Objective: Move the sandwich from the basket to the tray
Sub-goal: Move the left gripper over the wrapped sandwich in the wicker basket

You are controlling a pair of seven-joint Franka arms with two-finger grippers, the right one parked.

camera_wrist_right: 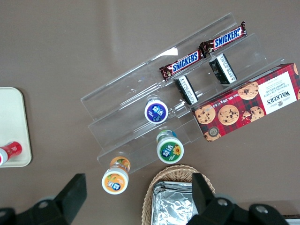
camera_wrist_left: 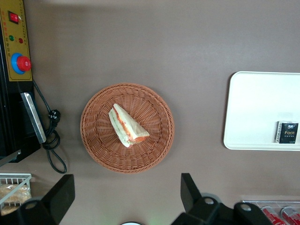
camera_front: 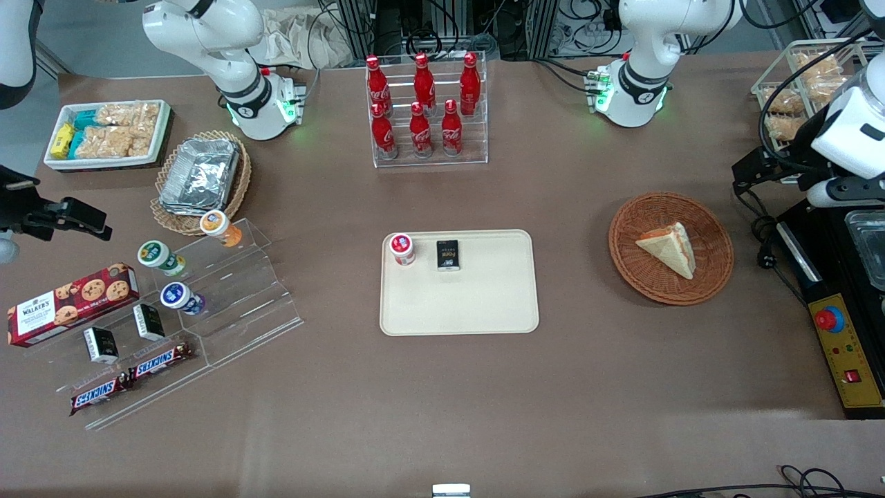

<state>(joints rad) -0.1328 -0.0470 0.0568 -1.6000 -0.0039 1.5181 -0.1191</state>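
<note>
The sandwich, a pale bread wedge with orange-red filling along its edge, lies in the round reddish-brown basket. The cream tray sits at the table's middle, toward the parked arm from the basket. My left gripper hangs above the table off the basket's rim, toward the working arm's end. Its fingers are spread wide, open, with nothing between them and touching neither basket nor sandwich.
A red-capped little bottle and a black packet occupy the tray's farther edge. A rack of cola bottles stands farther back. A black control box with a red stop button and its cable lie beside the basket.
</note>
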